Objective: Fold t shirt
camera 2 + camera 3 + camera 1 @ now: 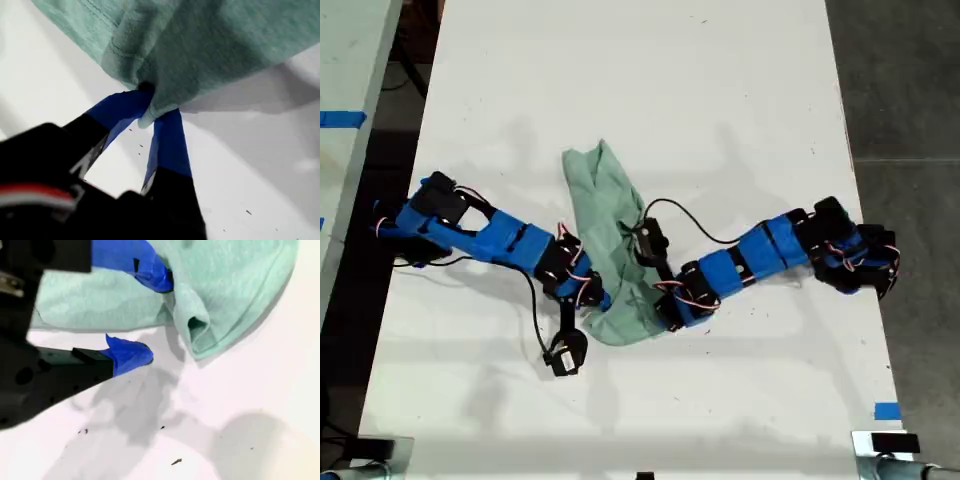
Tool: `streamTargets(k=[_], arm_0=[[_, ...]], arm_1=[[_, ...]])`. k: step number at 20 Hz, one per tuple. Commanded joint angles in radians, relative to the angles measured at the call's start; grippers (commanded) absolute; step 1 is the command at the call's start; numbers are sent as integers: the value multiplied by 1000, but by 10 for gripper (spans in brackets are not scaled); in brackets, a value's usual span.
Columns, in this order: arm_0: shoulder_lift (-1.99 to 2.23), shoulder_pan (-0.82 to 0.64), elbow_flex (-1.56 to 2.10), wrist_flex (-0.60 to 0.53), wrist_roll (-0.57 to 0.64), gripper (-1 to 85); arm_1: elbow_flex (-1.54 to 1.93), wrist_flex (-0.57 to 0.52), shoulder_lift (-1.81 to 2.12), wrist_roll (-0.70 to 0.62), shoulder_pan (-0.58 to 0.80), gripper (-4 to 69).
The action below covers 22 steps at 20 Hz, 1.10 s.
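Both arms cover the lower end of the t shirt (610, 235) in the exterior view, so its hem there is hard to make out. Bundled and wrinkled, it lies mid-counter (650, 80), long axis running from 11 o'clock to 5 o'clock. My first gripper (150, 112) has its jaws pinched on a cloth edge. My second gripper (155, 315) holds its jaws wide, one fingertip (157, 275) against the cloth. Blue tape (887, 410) marks the counter at 4 o'clock.
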Motion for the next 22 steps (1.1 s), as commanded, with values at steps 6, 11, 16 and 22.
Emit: streamTargets(k=[6, 11, 16, 22], arm_0=[[9, 21, -61, -252, 52, 189], [-81, 63, -61, -368, 38, 179], [-109, 78, -55, -350, 43, 182], [-189, 101, -51, -367, 66, -3]], arm_1=[[-57, 9, 3, -3, -15, 24], [-67, 41, 18, 2, -14, 24], [-81, 49, 31, 3, -17, 24], [-143, 54, 18, -3, -38, 24]])
